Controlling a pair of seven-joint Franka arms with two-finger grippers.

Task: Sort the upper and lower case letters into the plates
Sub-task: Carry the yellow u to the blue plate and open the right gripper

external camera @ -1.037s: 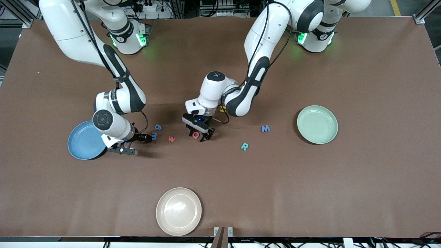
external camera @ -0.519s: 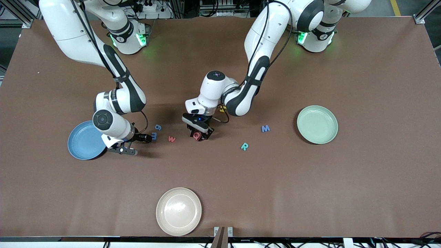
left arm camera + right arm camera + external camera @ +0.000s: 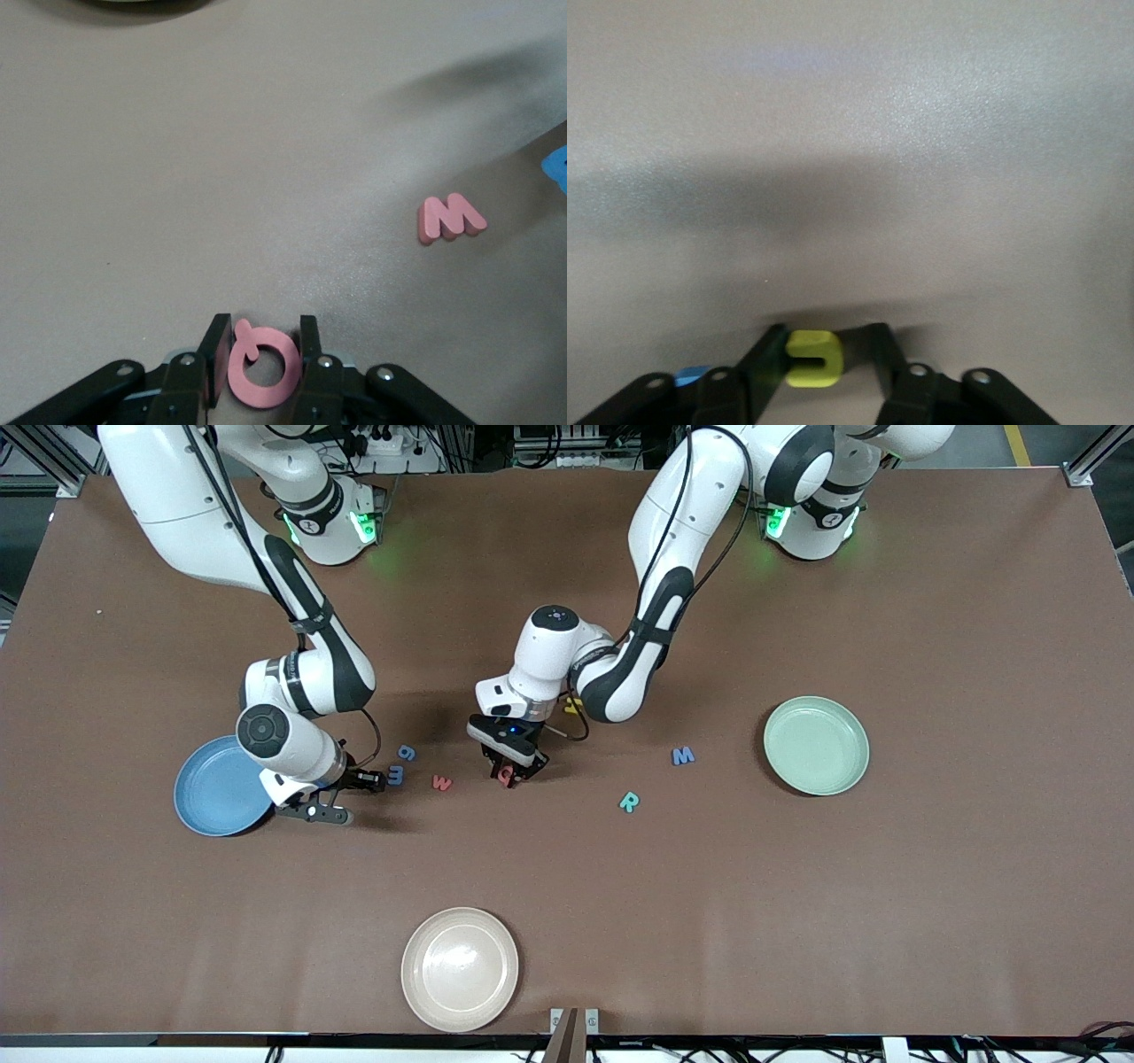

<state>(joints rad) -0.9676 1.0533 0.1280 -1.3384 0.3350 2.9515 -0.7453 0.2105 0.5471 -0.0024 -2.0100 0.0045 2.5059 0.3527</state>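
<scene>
The blue plate lies toward the right arm's end of the table and the mint green plate toward the left arm's end. My left gripper is low at the table's middle, shut on a pink letter Q. In the left wrist view both fingers press the pink Q. My right gripper is open, low beside the blue plate. In the right wrist view a yellow-green letter sits between its jaws, touching one finger only; it is hidden in the front view.
Loose letters lie between the plates: a blue g, a blue letter by the right gripper, a red w, a teal R, a blue M and a yellow one under the left arm. A beige plate sits near the front edge.
My left gripper's fingers have closed from either side onto the pink Q. The right gripper has barely shifted.
</scene>
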